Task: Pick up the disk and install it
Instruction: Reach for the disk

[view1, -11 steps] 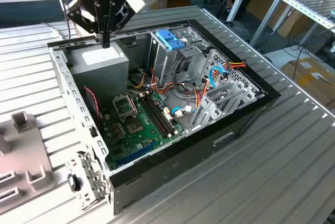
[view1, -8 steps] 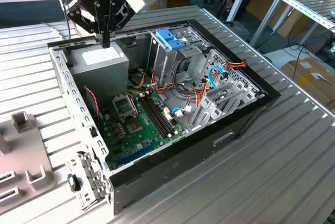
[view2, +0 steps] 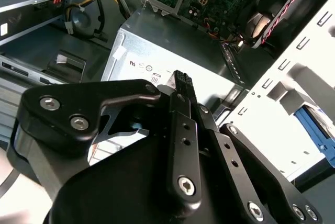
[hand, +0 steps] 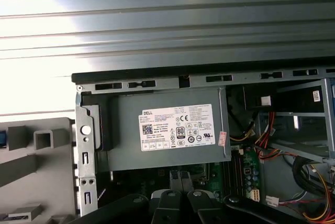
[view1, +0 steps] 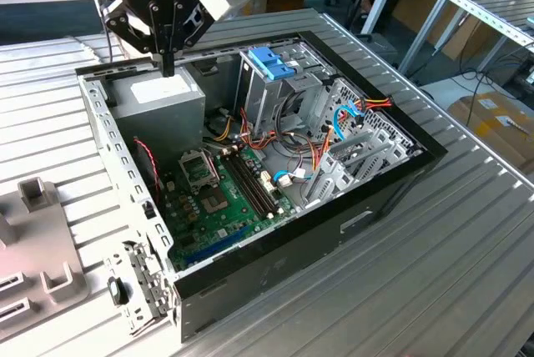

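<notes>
The gripper (view1: 168,65) hangs just above the PSU (view1: 163,103) at the rear corner of the open PC case (view1: 392,178). Its fingers are pressed together w/ nothing btwn them, which is clearest in the second wrist view (view2: 181,77). Whether the tip touches the PSU top can't be told.

The disk (view2: 316,127) sits outside the case, past the perforated side wall (view2: 293,72), apparently in the grey fixture (view1: 33,240) on the ribbed table (view1: 434,274). It is well apart from the gripper.

Risks, as a judgement:
- Shut fingers can't take the disk. Coming down on it like this would knock or scratch it.
- The side wall stands btwn gripper and disk, so a low sweep across could clip the wall's edge or the PSU.
- A grip on the plastic rails alone may flex or slip. An off-centre grip would let the disk tilt.
- At the drive cage (view1: 267,94), a tilted or yawed disk would jam at the mouth under the blue latch (view1: 271,63).
- Loose cables (view1: 350,111) beside the cage and over the mobo (view1: 217,190) could snag.

Orientation: a corner of the disk shows, one light-blue rail and a strip of grey. It looks to lie flat, broad face up. Too little shows to fix the long axis or which end points toward the case.
</notes>
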You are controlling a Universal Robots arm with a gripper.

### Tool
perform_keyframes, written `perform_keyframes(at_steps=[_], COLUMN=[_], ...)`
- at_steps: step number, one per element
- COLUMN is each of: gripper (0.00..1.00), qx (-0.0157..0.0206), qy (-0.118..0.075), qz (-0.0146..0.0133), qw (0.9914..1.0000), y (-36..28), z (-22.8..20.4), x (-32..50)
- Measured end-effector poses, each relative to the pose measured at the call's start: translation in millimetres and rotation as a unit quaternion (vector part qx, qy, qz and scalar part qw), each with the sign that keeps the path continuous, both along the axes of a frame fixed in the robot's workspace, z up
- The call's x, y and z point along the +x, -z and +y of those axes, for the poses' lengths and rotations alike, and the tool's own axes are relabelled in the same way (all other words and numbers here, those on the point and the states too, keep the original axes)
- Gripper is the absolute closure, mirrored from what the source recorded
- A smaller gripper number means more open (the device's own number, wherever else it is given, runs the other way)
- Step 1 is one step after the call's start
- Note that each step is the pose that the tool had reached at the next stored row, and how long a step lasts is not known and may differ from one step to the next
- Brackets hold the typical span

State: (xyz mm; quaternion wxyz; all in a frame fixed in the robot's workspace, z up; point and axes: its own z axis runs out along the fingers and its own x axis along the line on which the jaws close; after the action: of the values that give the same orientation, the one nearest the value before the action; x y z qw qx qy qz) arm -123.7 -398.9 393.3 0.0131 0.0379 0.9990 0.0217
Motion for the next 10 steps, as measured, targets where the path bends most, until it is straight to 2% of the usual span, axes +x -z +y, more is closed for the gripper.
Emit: perform_keyframes(at_steps=[10], gripper=[0.89], qx=[0.0], qy=[0.0], qz=[0.0], qw=[1.0], y=[0.0], z=[0.0], x=[-2.3])
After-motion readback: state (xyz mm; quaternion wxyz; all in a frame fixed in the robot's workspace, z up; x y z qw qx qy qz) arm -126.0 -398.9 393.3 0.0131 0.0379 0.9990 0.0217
